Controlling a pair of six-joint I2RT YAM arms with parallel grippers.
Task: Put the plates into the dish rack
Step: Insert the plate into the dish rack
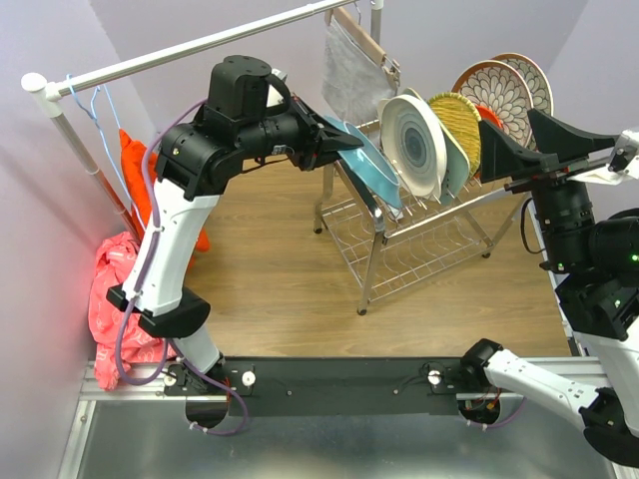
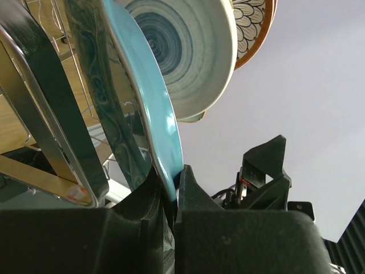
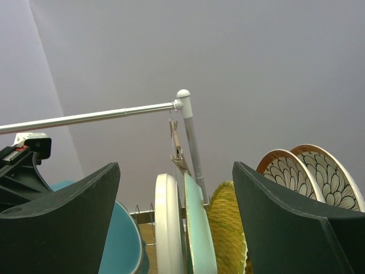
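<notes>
The wrist views reveal left pincer [image 2: 174,184] nipping teal plate [image 2: 145,97], right pincer [image 3: 175,166] wide.

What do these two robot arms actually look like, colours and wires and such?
White shells cover the long links, with chunky black joint housings. A purple cable loops along the left arm; the right arm shows small green lights. The left gripper and right gripper each have two broad, wedge-shaped black fingers.
</notes>
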